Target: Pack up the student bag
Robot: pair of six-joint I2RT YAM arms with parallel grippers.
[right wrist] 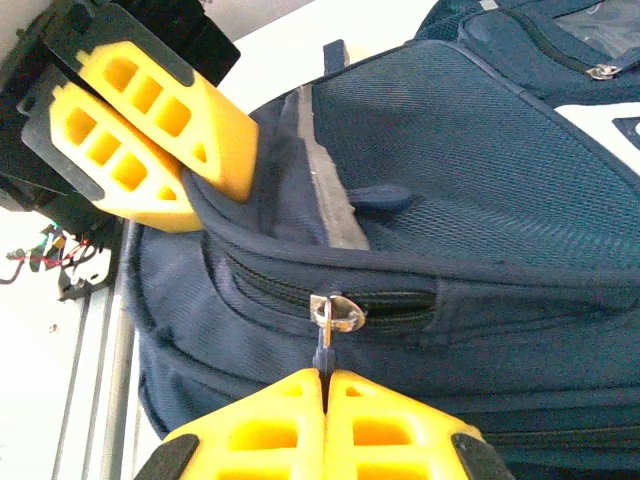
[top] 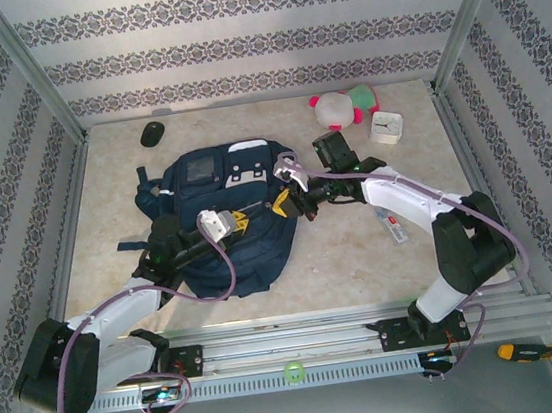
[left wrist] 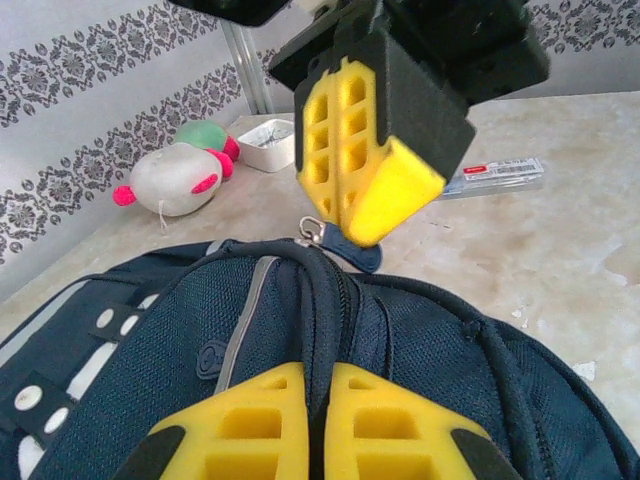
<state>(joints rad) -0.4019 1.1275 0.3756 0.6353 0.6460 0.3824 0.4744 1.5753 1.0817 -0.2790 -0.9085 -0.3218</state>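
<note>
Two clenched tools: left tool (left wrist: 320,425) pinches student bag (left wrist: 440,370) fabric, right tool (right wrist: 323,425) its zipper pull (right wrist: 323,340).

Grey wallpapered walls with dark floral bands (top: 236,48) enclose a pale beige marbled tabletop (top: 364,266), framed by silver metal posts (top: 31,70), in even light.

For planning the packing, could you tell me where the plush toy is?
In the top view, the plush toy lies at the far right, left of the white box, beyond the student bag.
</note>
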